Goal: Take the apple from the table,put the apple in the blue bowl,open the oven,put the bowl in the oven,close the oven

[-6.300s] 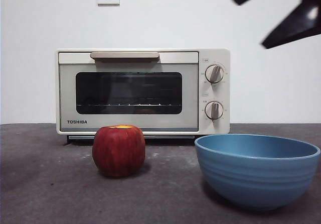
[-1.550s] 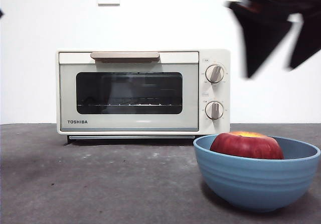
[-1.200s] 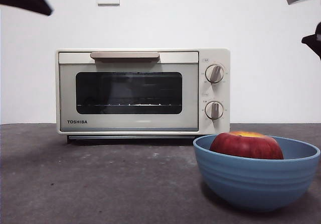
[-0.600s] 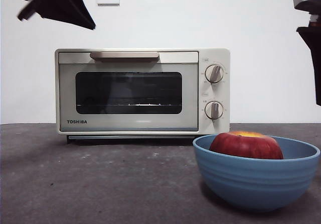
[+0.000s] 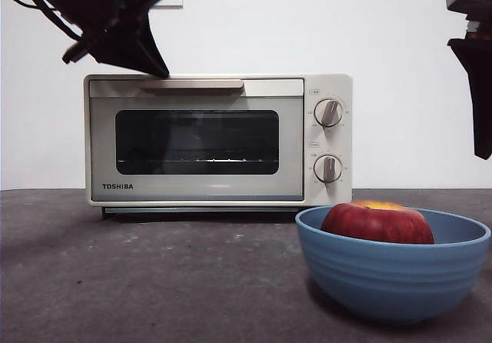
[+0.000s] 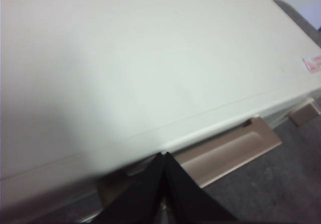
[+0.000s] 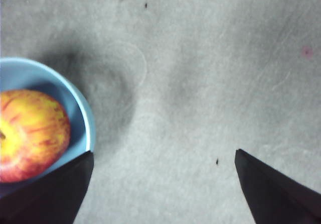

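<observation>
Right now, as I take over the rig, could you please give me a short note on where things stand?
Left tool: jaws shut, empty, just above the oven by the left end of its door handle.
Right tool: jaws open, empty, raised over the table beside the blue bowl.
Apple sits in the bowl, in front of the oven's knob side.
Done: apple is in the bowl.
Left: open the oven door, which is shut, put the bowl inside, close it.
</observation>
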Robot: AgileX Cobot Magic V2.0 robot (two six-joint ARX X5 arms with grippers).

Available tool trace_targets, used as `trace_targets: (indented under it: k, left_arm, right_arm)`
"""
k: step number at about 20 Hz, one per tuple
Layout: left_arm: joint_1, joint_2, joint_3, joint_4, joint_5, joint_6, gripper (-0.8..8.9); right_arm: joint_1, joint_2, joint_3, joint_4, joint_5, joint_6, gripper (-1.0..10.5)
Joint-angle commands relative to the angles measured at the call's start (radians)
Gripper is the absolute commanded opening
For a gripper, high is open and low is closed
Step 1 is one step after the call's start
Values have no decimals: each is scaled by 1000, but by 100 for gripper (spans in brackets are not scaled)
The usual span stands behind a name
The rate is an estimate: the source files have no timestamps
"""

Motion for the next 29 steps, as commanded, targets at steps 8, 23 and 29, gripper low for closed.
trace_targets:
  k: [8,23,29]
  left_arm:
    - [-40,47,24,3,-24,25,7]
    - [-151,47,24,-344,-23,41,7]
    - [-187,47,24,-497,-18,61,7]
  right_arm:
    - [3,9,3,26,0,-12,449]
    - [3,9,3,35,-36,-23,449]
    - [3,9,3,34,-100,-22,449]
